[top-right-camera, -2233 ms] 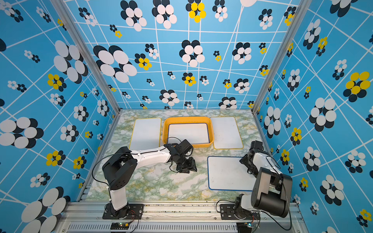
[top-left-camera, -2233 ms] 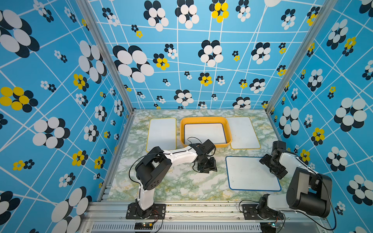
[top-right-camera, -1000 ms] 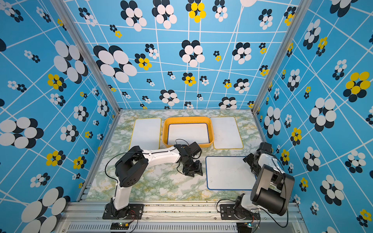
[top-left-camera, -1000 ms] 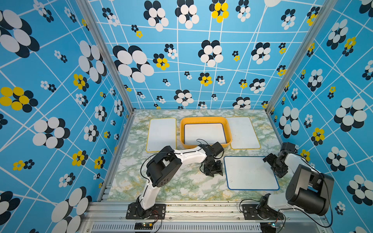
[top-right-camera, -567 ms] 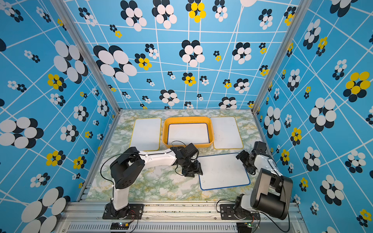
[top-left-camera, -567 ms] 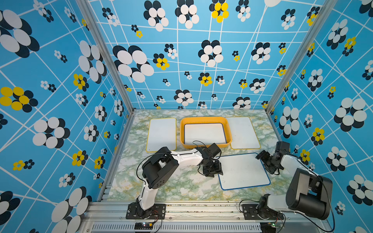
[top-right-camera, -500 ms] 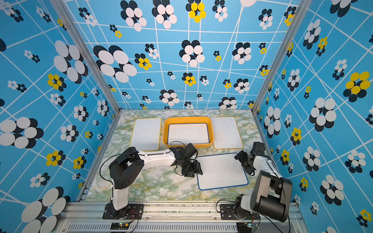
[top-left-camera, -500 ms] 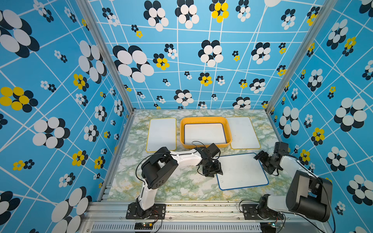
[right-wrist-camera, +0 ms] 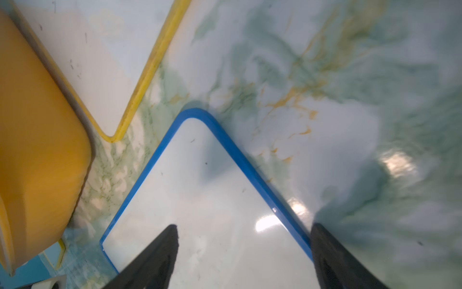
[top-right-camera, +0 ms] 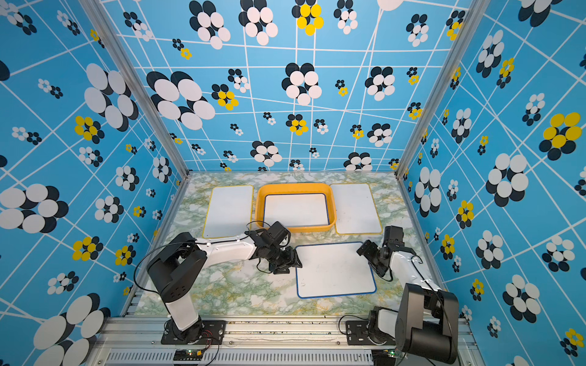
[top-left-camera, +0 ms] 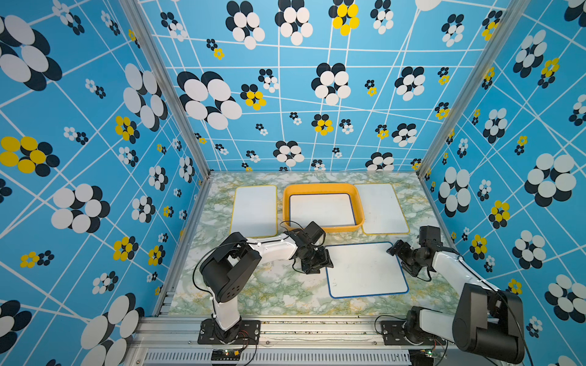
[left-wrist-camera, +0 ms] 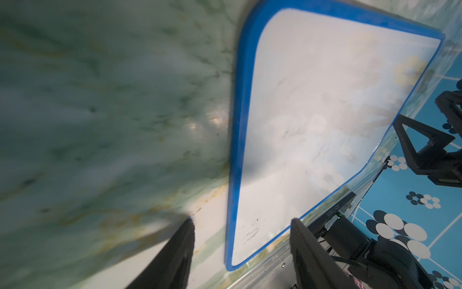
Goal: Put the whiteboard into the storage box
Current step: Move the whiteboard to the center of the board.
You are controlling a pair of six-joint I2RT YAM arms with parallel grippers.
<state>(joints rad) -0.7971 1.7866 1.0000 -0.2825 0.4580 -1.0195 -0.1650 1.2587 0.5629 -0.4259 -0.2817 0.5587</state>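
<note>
While your left gripper and right gripper straddle the whiteboard, jaws apart, seat its rim deep before closing.

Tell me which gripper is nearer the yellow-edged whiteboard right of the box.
Right. The right gripper is just in front of the yellow-edged whiteboard; the left gripper is across the blue-edged whiteboard, at its left edge.

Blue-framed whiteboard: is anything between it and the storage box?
Nothing lies on the table strip between the blue-framed whiteboard and the storage box. The box already holds another whiteboard, which this one would land on.
</note>
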